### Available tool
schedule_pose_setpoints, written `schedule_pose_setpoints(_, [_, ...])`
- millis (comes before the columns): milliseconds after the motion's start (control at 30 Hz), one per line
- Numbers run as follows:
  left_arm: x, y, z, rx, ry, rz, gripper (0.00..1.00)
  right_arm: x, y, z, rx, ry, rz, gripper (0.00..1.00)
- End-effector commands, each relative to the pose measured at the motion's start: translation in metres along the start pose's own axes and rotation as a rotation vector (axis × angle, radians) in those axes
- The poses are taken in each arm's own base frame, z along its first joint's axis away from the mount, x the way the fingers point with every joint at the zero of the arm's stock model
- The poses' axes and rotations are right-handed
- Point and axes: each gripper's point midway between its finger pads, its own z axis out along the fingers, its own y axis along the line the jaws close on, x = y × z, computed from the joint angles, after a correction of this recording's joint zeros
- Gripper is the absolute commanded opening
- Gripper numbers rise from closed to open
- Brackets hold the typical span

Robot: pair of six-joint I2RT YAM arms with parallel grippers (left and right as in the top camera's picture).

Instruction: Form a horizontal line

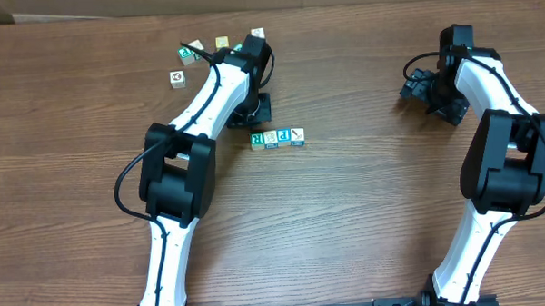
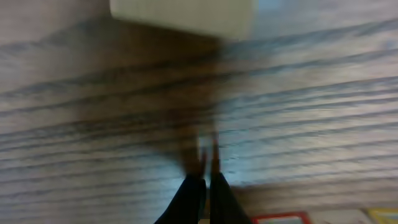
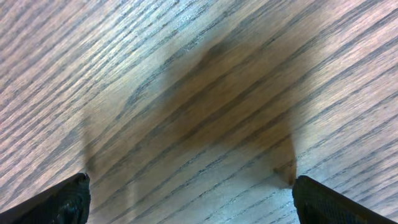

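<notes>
Wooden table [image 1: 365,213]: brown, strongly grained, filling the background of all three views. Left arm [image 1: 178,174]: white with black joints, based at the near edge, bent at the elbow and extended diagonally toward the far middle, wrist turned down over the table. Right arm [image 1: 509,163]: same build, based at the near right, folded at the elbow, wrist directed leftward over bare wood at the far right. Left gripper [image 2: 205,183]: jaws pressed together with nothing seen between them, tips held low over the wood; its wrist view is heavily blurred. Right gripper [image 3: 193,202]: jaws spread wide, only two dark fingertips [image 3: 62,202] shown at the lower corners, wood grain alone between them. Row of four letter cubes [image 1: 277,137]: laid side by side near the table's middle, just beside the left gripper on its near side, well apart from the right gripper, touched by neither; faces read as teal "R", pale patterned, blue "P", white with a dark mark; line very slightly tilted. Loose cubes [image 1: 188,53]: several scattered at the far side around the left wrist, some partly hidden by the arm, markings too small to read. Pale block [image 2: 183,15]: cut off by the upper edge of the left wrist view, not identifiable. Red-edged shape [image 2: 280,218]: cut off at the lower edge, blurred.
</notes>
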Motion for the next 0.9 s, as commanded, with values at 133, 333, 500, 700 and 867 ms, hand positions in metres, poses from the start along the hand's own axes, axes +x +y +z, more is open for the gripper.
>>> schedule_pose_setpoints(133, [0.008,-0.004,0.01,0.025,0.029,-0.021,0.04,-0.015,0.004,-0.021,-0.022,-0.06,0.006,1.0])
schedule_pose_setpoints(333, [0.011,-0.004,0.01,0.022,0.038,-0.018,0.04,-0.015,0.004,-0.021,-0.022,-0.06,0.006,1.0])
schedule_pose_setpoints(500, [0.017,-0.003,0.01,0.012,0.06,-0.017,0.04,-0.015,0.004,-0.021,-0.022,-0.06,0.006,1.0])
schedule_pose_setpoints(700, [0.019,-0.002,0.01,0.01,0.066,-0.017,0.04,-0.015,0.004,-0.021,-0.023,-0.06,0.006,1.0])
schedule_pose_setpoints(867, [0.021,-0.002,0.01,0.008,0.077,-0.017,0.04,-0.015,0.004,-0.021,-0.022,-0.06,0.006,1.0])
